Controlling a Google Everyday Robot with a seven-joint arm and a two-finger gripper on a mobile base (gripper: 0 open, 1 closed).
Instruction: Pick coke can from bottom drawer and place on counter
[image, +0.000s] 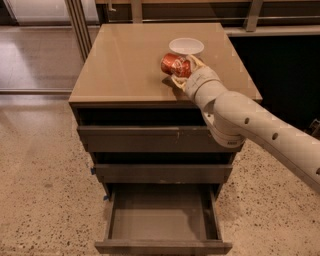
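The red-orange coke can (174, 65) lies tilted on its side near the middle of the tan counter (125, 65), just in front of the white bowl (186, 46). My gripper (184, 71) reaches in from the right, with its pale fingers (178, 81) opening around the can's right end. I cannot tell whether the can rests on the slab or hangs just above it. The bottom drawer (160, 245) is pulled wide open below, and its flat grey floor is bare.
My thick white arm (250, 122) crosses the cabinet's right front corner. Two upper drawers (150, 137) stand slightly ajar. Speckled floor surrounds the cabinet. A rail and a dark wall lie behind.
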